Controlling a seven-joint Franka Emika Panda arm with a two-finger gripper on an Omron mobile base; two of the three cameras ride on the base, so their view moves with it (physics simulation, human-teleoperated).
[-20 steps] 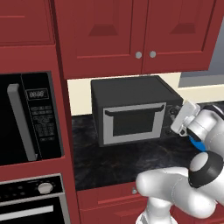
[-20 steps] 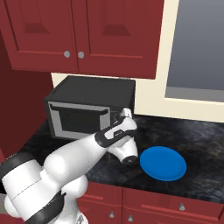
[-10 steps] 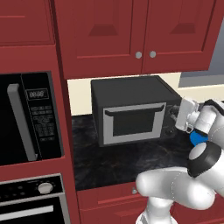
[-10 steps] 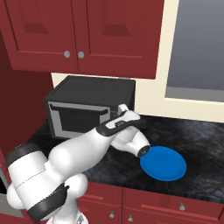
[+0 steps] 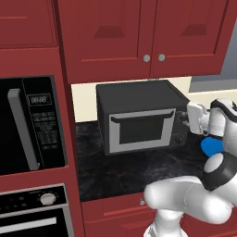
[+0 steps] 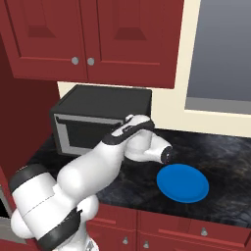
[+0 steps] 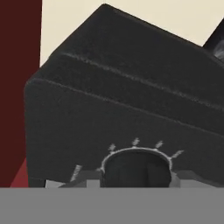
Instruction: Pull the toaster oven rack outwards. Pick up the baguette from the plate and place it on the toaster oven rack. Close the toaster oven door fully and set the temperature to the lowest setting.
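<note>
While the toaster oven (image 5: 141,120) is sitting at the back of the dark countertop (image 5: 129,171) against the cream wall, the gripper (image 5: 186,121) is pressing in at its right control panel. In the hand view, a round black knob (image 7: 136,168) with silver tick marks around its top is lying directly ahead of the fingers, very close. Whether the jaws are pinching the knob or standing apart cannot be told, since the fingertips are being cut off at the bottom of that view. The toaster oven door (image 5: 142,129), a silver-grey frame with dark glass, is standing shut and upright. The bright blue plate (image 6: 182,183) is lying bare near the front edge of the countertop, to the right of the oven and apart from it; in the left base view the arm is hiding most of it.
</note>
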